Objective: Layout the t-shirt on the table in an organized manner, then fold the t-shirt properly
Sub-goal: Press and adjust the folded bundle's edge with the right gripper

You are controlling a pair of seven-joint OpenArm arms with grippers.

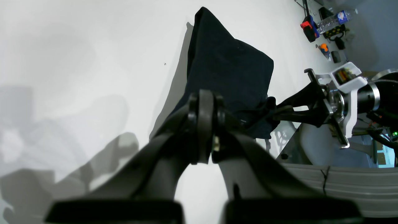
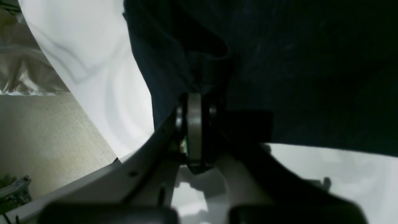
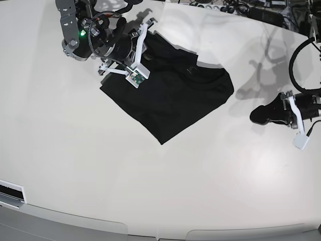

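The black t-shirt (image 3: 170, 95) lies folded into a compact, roughly square shape on the white table (image 3: 75, 150), back of centre. My right gripper (image 3: 150, 47) reaches onto the shirt's far left edge. In the right wrist view its fingers (image 2: 194, 124) are pressed together with dark shirt fabric (image 2: 279, 62) bunched over their tips. The left wrist view shows the same gripper (image 1: 273, 110) pinching the far left corner of the shirt (image 1: 227, 68). My left gripper (image 3: 257, 115) is shut and holds nothing, raised well over the bare table (image 1: 93, 46) to the right of the shirt, apart from it.
A water bottle (image 1: 335, 18), a red and black tool (image 1: 307, 26) and small items sit at the table's far side. Cables (image 3: 235, 7) run along the back edge. The table's curved front edge (image 3: 150, 231) is near the camera.
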